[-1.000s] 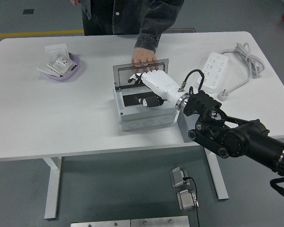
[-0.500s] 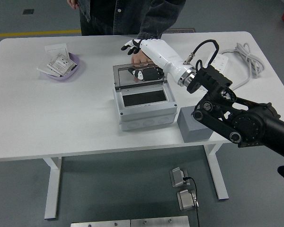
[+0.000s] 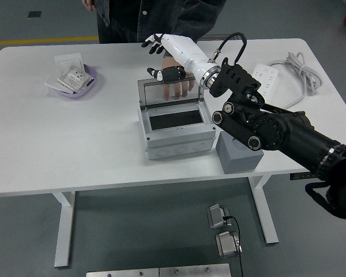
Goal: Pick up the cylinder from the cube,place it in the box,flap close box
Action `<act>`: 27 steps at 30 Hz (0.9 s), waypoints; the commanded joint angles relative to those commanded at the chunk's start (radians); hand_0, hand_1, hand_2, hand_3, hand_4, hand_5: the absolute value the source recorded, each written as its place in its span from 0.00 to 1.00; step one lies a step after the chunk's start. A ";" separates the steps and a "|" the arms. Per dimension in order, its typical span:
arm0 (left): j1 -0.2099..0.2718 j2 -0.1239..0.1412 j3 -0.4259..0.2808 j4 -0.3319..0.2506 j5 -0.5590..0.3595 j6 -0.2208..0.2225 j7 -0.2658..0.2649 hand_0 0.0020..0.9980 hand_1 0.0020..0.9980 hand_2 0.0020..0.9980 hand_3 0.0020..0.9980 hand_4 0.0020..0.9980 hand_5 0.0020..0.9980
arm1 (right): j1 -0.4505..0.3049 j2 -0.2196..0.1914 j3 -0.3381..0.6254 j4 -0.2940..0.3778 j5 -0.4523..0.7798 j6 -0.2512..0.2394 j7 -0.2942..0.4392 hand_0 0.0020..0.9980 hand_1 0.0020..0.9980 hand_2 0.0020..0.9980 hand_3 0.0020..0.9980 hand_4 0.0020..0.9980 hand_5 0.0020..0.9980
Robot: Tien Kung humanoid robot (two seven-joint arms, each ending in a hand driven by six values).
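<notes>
The grey-white box [image 3: 177,138] stands mid-table with its clear lid [image 3: 169,95] upright at the back edge. Its inside [image 3: 174,120] looks dark, and I cannot make out the cylinder in it. The grey cube [image 3: 237,154] sits right of the box with nothing on top. My right hand [image 3: 154,57], white with black fingertips, hovers above and behind the lid with its fingers spread and holds nothing. A person's hand [image 3: 180,85] rests on the table just behind the lid, seen partly through it. My left arm is out of view.
A purple bowl [image 3: 87,83] holding cards sits at the far left, with a white card [image 3: 68,59] behind it. A white power strip [image 3: 261,82] and its cable [image 3: 303,69] lie at the far right. The person stands at the far edge.
My right hand has risen out of the box and moved up and back over the lid toward the far edge. The person's hand stays behind the lid.
</notes>
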 joint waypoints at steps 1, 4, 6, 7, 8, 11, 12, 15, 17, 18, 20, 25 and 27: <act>-0.002 0.001 0.001 0.000 0.001 0.000 -0.001 0.78 0.78 0.75 0.59 0.70 0.08 | 0.002 0.010 -0.006 -0.027 0.009 0.000 0.003 0.74 0.64 0.66 0.75 0.72 0.11; -0.009 0.003 0.006 0.000 0.000 0.000 -0.004 0.78 0.78 0.75 0.59 0.70 0.08 | -0.002 0.027 -0.026 -0.098 0.030 -0.001 0.009 0.74 0.64 0.66 0.75 0.72 0.11; -0.010 0.003 0.008 0.000 -0.001 0.000 -0.004 0.78 0.78 0.75 0.59 0.70 0.08 | -0.010 0.028 -0.038 -0.128 0.039 -0.002 0.011 0.74 0.65 0.67 0.76 0.73 0.14; -0.010 0.002 0.008 0.000 -0.001 0.000 -0.004 0.78 0.78 0.75 0.59 0.70 0.08 | -0.015 0.026 -0.046 -0.135 0.044 -0.003 0.012 0.74 0.65 0.67 0.76 0.73 0.14; -0.009 0.002 0.008 0.000 0.000 0.001 -0.004 0.78 0.78 0.75 0.59 0.70 0.08 | -0.020 0.024 -0.053 -0.137 0.048 -0.003 0.012 0.74 0.65 0.67 0.76 0.73 0.14; -0.005 -0.001 0.006 0.000 -0.001 0.001 -0.003 0.78 0.78 0.75 0.59 0.70 0.08 | -0.038 0.005 -0.071 -0.112 0.054 -0.007 0.012 0.74 0.65 0.67 0.76 0.73 0.14; -0.004 -0.001 0.006 0.000 -0.001 0.002 -0.003 0.78 0.78 0.75 0.59 0.70 0.08 | -0.042 -0.001 -0.075 -0.101 0.053 -0.009 0.012 0.76 0.65 0.67 0.75 0.73 0.14; -0.001 -0.003 0.006 0.000 -0.005 0.004 -0.004 0.78 0.78 0.75 0.59 0.70 0.08 | -0.060 -0.031 -0.086 -0.045 0.043 -0.014 0.007 0.76 0.65 0.67 0.75 0.73 0.14; 0.001 -0.004 0.007 0.000 -0.008 0.006 -0.006 0.78 0.78 0.75 0.59 0.70 0.08 | -0.071 -0.051 -0.091 -0.005 0.033 -0.017 0.004 0.76 0.65 0.67 0.75 0.72 0.13; 0.002 -0.005 0.008 0.000 -0.010 0.006 -0.006 0.78 0.78 0.75 0.59 0.70 0.08 | -0.077 -0.063 -0.092 0.017 0.026 -0.019 0.001 0.76 0.65 0.67 0.75 0.72 0.13; 0.003 -0.007 0.009 0.000 -0.013 0.007 -0.008 0.78 0.78 0.75 0.59 0.70 0.08 | -0.090 -0.085 -0.096 0.063 0.010 -0.022 -0.005 0.76 0.65 0.67 0.75 0.72 0.13; 0.007 -0.010 0.015 0.000 -0.021 0.010 -0.010 0.78 0.78 0.75 0.59 0.70 0.08 | -0.122 -0.135 -0.107 0.173 -0.024 -0.027 -0.019 0.76 0.65 0.67 0.76 0.72 0.13; 0.008 -0.011 0.016 0.000 -0.024 0.010 -0.011 0.78 0.78 0.75 0.59 0.70 0.08 | -0.135 -0.153 -0.111 0.216 -0.037 -0.028 -0.025 0.76 0.65 0.67 0.76 0.72 0.13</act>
